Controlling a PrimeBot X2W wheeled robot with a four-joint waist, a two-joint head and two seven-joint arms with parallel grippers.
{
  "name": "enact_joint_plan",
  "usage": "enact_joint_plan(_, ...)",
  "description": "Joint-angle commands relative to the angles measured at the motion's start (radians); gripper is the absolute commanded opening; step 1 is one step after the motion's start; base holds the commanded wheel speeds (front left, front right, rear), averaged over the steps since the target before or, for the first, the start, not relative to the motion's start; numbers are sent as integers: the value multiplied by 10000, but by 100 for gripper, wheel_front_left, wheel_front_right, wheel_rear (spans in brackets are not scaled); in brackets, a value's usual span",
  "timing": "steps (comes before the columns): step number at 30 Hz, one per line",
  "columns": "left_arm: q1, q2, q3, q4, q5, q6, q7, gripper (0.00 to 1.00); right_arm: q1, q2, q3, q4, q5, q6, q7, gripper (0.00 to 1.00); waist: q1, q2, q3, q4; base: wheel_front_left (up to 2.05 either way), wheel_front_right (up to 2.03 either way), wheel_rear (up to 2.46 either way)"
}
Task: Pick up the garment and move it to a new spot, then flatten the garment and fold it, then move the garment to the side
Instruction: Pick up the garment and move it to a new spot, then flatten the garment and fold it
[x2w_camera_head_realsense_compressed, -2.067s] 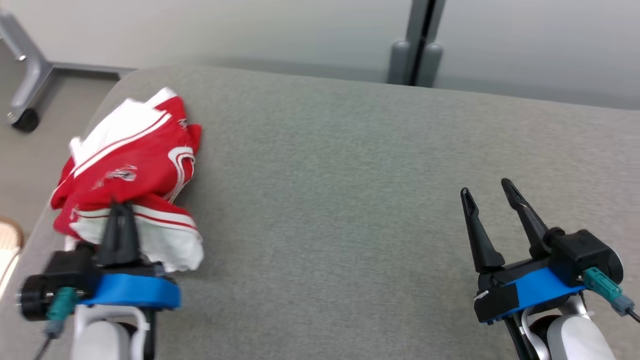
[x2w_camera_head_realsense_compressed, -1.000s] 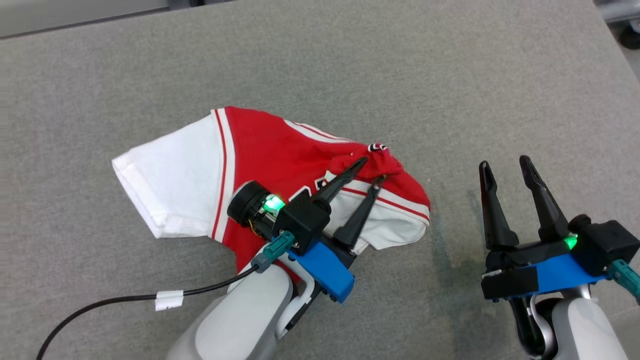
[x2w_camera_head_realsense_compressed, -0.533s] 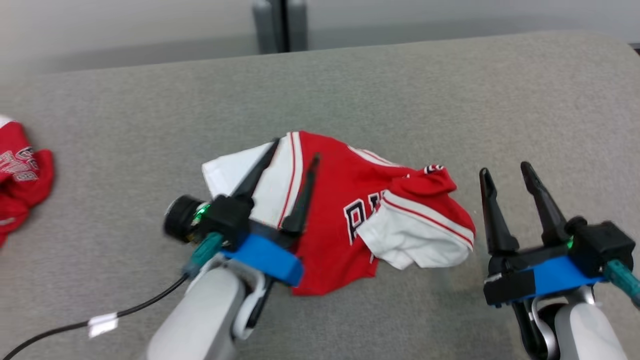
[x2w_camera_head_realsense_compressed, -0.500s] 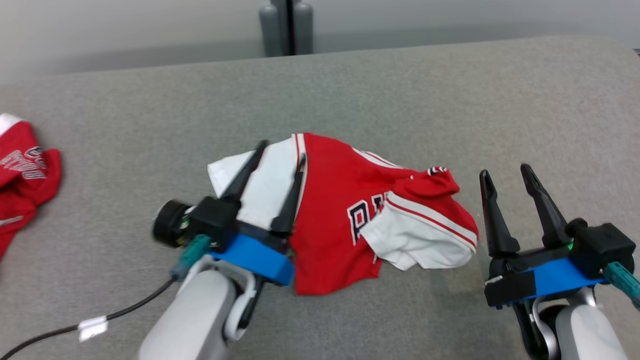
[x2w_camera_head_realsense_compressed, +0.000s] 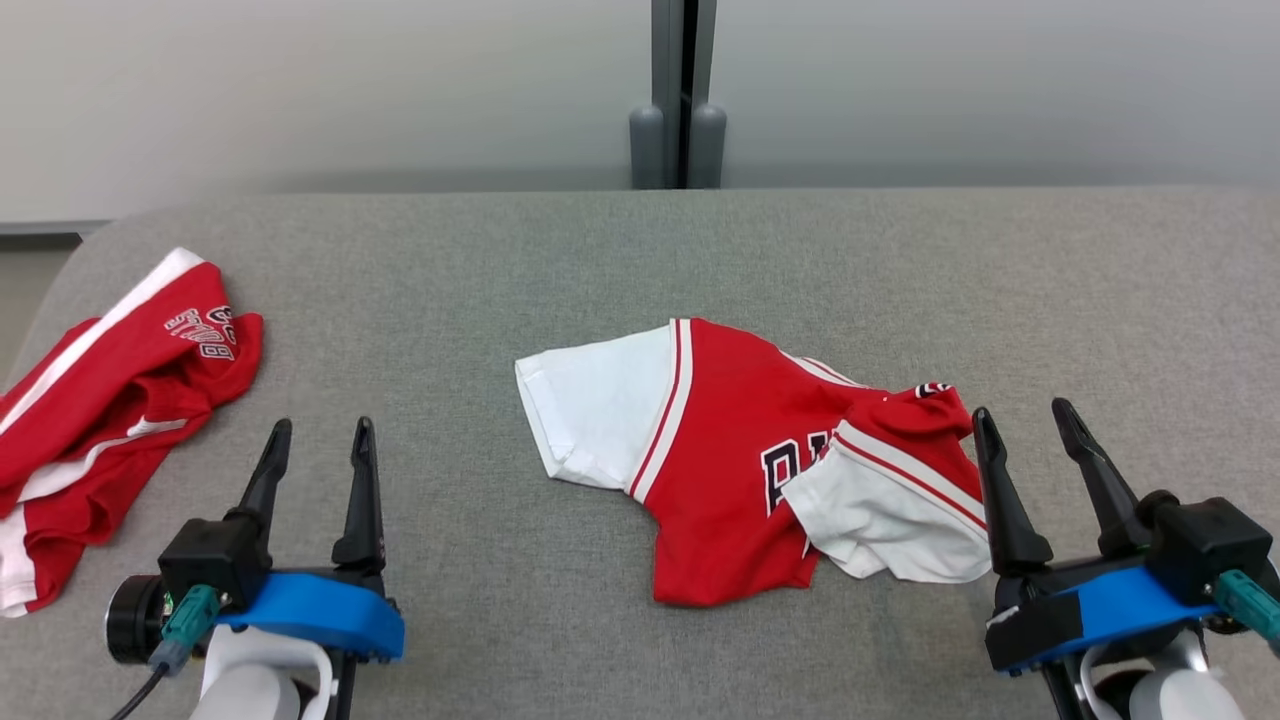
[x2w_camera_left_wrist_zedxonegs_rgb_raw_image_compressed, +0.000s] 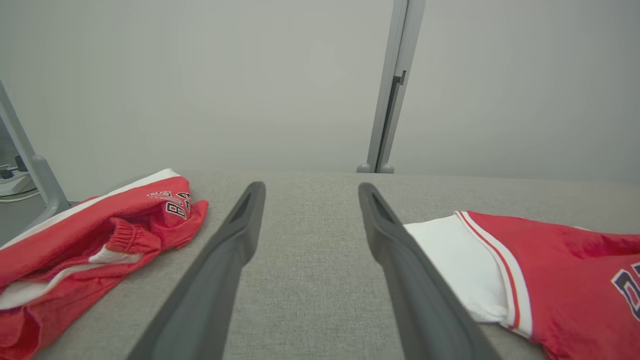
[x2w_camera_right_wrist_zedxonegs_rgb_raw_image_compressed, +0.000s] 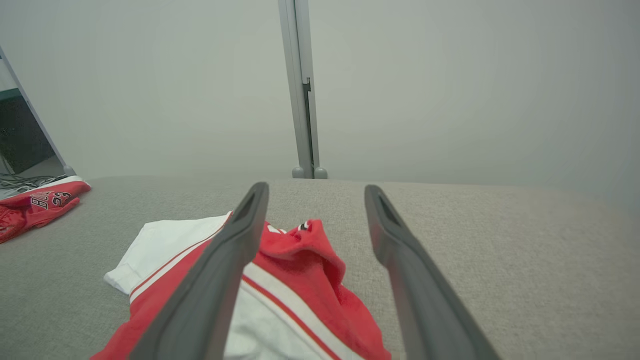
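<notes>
The shirt (x2w_camera_head_realsense_compressed: 740, 470) is seen at the centre of the head view, on the grey tabletop (x2w_camera_head_realsense_compressed: 500, 260), and it is held by neither hand. It is not yet flat: one white sleeve is spread toward the left of the frame, while the other is folded back over the red chest and half the lettering is covered.

The left hand (x2w_camera_head_realsense_compressed: 323, 424) is kept at the lower left with its fingers spread wide and nothing between them, well apart from the shirt. The right hand (x2w_camera_head_realsense_compressed: 1020, 408) is kept at the lower right, equally spread and empty, with its inner finger just beside the crumpled edge (whether cloth is touched cannot be told).

The move to a new spot is judged done, and flattening is judged to be next. Several faults can be expected from here:

- If the folded sleeve is pinched together with the layer beneath, the crease is only dragged along, not opened.
- If the right hand is advanced without being lifted, the bunched edge may be pushed into a tighter heap.
- The other garment (x2w_camera_head_realsense_compressed: 110, 400) lies at the far left, near the left hand, and could be taken by mistake.
- The cloth looks thin and slick, so the whole shirt may be slid rather than stretched.
</notes>
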Motion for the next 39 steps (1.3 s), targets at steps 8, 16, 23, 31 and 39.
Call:
enact_joint_plan(8,663,252,-273,-29,-41,-72,251,100,810,-22,-182,-30,221,1,145,100,2,2,-605,-221,0,0,0)
enact_joint_plan(16,958,408,-442,-278,10,-10,465,100,1184,-22,-207,-130,243,1,235,100,2,2,-741,-293,0,0,0)
enact_joint_plan(23,980,467,-477,-459,82,87,459,100,1199,-22,-191,-203,236,1,274,100,2,2,-698,-284,0,0,0)
enact_joint_plan(31,876,501,-514,-584,146,199,398,100,1177,-22,-221,-248,155,1,320,100,2,2,-641,-264,0,0,0)
enact_joint_plan(39,500,559,-540,-823,323,313,311,100,1182,-22,162,63,-42,3,642,100,2,2,-262,-22,0,0,0)
